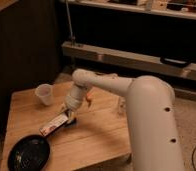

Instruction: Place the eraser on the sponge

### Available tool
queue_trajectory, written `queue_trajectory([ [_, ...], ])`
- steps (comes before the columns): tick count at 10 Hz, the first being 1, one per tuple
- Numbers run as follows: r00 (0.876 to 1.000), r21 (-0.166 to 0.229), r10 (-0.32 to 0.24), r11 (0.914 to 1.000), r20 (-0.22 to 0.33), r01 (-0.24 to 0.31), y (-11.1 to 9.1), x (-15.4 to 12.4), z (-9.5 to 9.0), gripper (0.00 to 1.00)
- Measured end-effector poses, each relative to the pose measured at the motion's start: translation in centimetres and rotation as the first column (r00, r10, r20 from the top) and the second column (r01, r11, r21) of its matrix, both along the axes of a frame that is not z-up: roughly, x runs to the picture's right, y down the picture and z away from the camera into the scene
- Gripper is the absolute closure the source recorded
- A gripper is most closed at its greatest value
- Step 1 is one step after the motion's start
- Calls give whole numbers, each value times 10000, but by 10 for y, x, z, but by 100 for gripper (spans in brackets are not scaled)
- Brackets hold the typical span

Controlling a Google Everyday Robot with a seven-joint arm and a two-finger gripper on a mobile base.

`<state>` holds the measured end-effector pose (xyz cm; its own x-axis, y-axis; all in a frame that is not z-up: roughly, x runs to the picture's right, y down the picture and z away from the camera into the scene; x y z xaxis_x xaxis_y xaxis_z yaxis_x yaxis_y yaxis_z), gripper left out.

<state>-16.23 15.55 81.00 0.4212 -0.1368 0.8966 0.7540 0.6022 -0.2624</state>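
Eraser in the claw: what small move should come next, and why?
Probably lower it slightly and let go: the claw holds the eraser tilted, its gripped end just over the dark sponge, which is mostly hidden beneath.

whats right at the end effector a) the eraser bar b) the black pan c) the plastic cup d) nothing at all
a: the end effector, low over the middle of the table, meets one end of the eraser, which slants toward the pan; the cup stands apart.
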Motion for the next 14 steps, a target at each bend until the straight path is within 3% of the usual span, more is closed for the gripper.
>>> queue_trajectory([
  [3,9980,-330,608,9976,-173,-613,-1,7,12,90],
  [5,9930,-740,1159,9904,-210,-1171,-8,3,18,90],
  [9,9855,-1338,1656,9764,-376,-1692,-10,12,31,90],
  [11,9792,-1381,1984,9695,-427,-2025,-9,25,30,90],
  [14,9744,-1270,2171,9665,-581,-2229,-13,32,27,90],
])
